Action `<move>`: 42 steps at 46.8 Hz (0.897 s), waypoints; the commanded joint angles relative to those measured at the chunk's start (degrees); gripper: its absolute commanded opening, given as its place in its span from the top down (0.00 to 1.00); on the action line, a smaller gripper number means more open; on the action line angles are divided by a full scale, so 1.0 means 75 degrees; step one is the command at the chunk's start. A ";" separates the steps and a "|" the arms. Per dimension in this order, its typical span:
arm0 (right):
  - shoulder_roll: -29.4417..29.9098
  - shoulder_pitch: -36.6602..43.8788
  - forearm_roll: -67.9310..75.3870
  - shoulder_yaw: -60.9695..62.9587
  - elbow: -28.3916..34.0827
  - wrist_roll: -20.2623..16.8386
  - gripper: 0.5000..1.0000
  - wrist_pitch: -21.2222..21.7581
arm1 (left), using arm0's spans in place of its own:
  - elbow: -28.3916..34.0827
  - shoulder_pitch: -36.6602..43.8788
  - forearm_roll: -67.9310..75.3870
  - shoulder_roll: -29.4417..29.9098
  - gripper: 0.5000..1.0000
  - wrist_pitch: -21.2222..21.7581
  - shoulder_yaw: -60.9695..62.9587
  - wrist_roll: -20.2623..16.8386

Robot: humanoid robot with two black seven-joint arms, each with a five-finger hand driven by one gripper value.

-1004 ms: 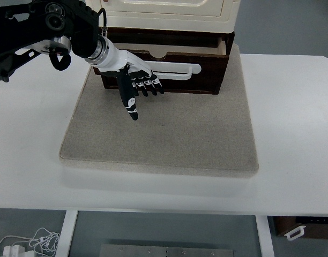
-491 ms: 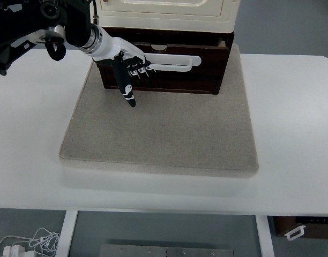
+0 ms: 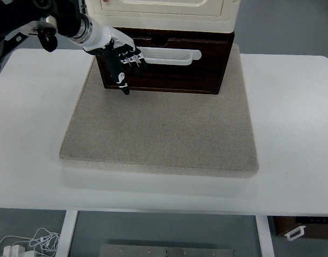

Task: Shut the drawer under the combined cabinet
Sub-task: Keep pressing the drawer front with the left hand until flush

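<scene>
A dark brown drawer point(image 3: 169, 72) with a white handle point(image 3: 172, 55) sits under a cream cabinet point(image 3: 164, 13), its front almost flush with the cabinet's front. My left hand point(image 3: 123, 61) comes in from the upper left and presses its curled fingers against the left part of the drawer front, at the handle's left end. Its thumb point(image 3: 121, 80) points down over the drawer face. The hand holds nothing. My right arm is out of view.
The cabinet stands at the far edge of a grey mat point(image 3: 161, 128) on a white table point(image 3: 292, 134). A cable and plug point(image 3: 24, 243) lie on the floor at lower left. A dark box point(image 3: 303, 227) shows at lower right under the table.
My left hand has moved up and away from me, pushing the drawer back under the cabinet. The open gap at the drawer's top has closed.
</scene>
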 commanded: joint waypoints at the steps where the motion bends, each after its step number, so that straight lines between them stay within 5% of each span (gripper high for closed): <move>1: 0.0000 0.0000 -0.0001 0.0000 0.0000 0.0000 0.10 0.0000 | 0.0095 -0.0005 -0.0001 0.0002 0.04 0.0000 0.0000 -0.0015; 42: 0.0000 0.0000 -0.0001 0.0000 0.0000 0.0000 0.10 0.0000 | 0.0154 0.0041 0.0116 -0.0127 0.05 0.0000 -0.0023 -0.0062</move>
